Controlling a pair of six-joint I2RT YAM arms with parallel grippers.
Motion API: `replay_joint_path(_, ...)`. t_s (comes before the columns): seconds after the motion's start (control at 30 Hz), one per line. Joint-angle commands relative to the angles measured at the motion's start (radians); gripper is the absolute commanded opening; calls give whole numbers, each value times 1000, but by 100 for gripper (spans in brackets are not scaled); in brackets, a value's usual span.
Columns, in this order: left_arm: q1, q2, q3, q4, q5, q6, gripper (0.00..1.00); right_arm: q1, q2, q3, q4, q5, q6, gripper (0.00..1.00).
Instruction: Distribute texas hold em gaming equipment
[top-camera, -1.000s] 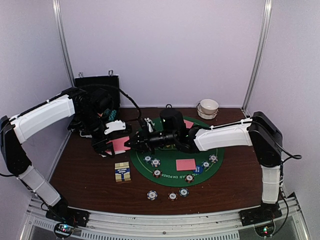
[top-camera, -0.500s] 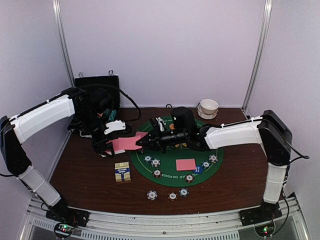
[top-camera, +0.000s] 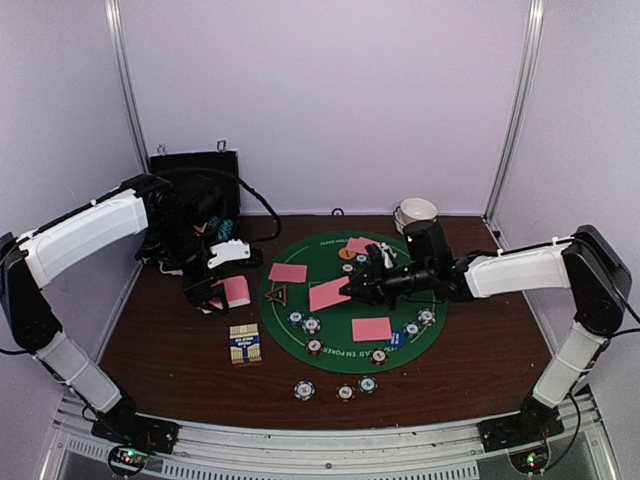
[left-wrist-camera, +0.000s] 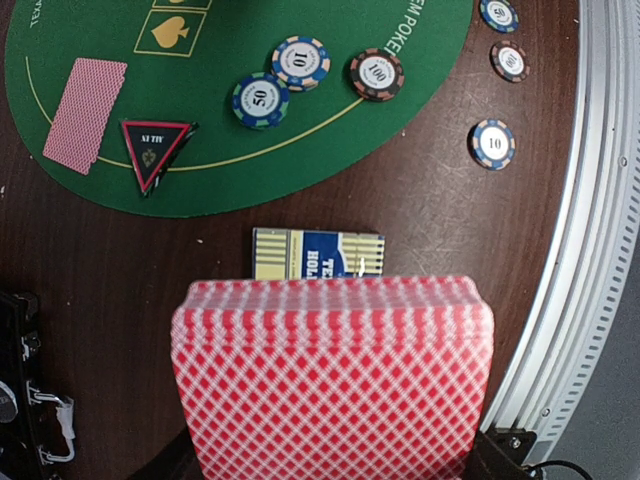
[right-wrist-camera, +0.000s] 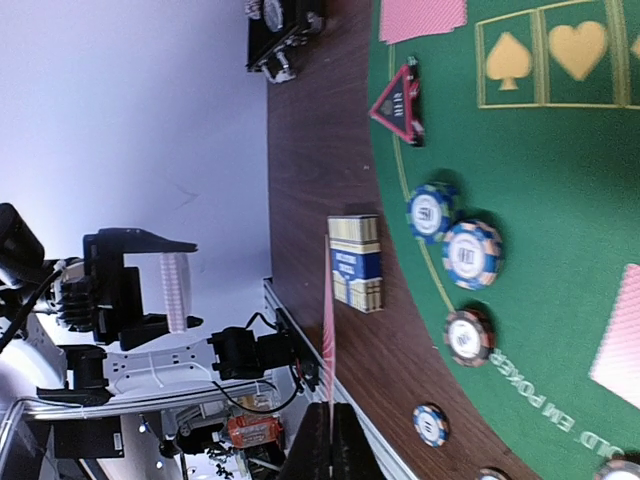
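Your left pincer (top-camera: 224, 291) — clamped on the card deck (left-wrist-camera: 330, 385) above the table (top-camera: 170, 350), just left of the green mat (top-camera: 340, 337) | your right pincer (top-camera: 352, 290) — pinching one pink-backed card (top-camera: 328, 295) over the mat's middle

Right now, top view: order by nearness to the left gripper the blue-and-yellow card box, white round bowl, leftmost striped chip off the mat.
1. Blue-and-yellow card box, by the left gripper.
2. Leftmost striped chip, near edge.
3. White round bowl, far right.

We saw a red-and-white lattice-backed card deck (left-wrist-camera: 330, 390), a pink-backed single card (top-camera: 325, 297), and a green felt mat (left-wrist-camera: 240, 25) with yellow lines.
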Motion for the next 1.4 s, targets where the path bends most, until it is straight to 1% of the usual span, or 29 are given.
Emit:
replay_joint_path(0.0,3,-31,-4,4,5,4,0,-91,-88,-60,-236,-1,-201,0)
replay_joint_path(0.1,3,-29,-4,5,9,4,0,-146,-101,-85,-339,23,-289,0)
replay_joint_path(0.23,3,-28,0,4,13,4,0,-166,-84,-92,-432,64,-380,0)
replay_joint_path(0.43,3,-26,1,1,15,4,0,-169,-28,-100,-426,65,-403,0)
replay_joint_path(0.53,3,-25,3,-2,15,4,0,-169,-15,-94,-450,75,-423,0)
replay_joint_path(0.67,4,-28,1,-5,13,5,0,-169,-35,-74,-535,114,-467,15)
replay_joint_path(0.77,3,-28,-2,-6,15,6,0,-167,-69,-70,-593,155,-480,37)
replay_joint_path(0.8,4,-29,-4,-6,15,6,0,-166,-83,-69,-609,161,-483,41)
replay_joint_path(0.87,3,-29,-4,-5,19,7,0,-165,-113,-55,-653,182,-496,46)
replay_joint_path(0.93,3,-28,-4,-6,23,7,0,-163,-147,-32,-695,206,-504,48)
replay_joint_path(1.03,3,-24,-6,-6,24,5,0,-146,-190,3,-706,225,-487,54)
replay_joint_path(1.1,3,-23,-2,-5,26,5,0,-116,-202,30,-672,217,-449,57)
replay_joint_path(1.17,3,-22,2,-5,27,4,0,-75,-197,53,-601,191,-390,59)
replay_joint_path(1.27,3,-17,6,-5,31,2,0,-6,-160,89,-437,150,-271,62)
replay_joint_path(1.37,3,-11,9,-4,38,0,0,75,-103,141,-269,127,-166,70)
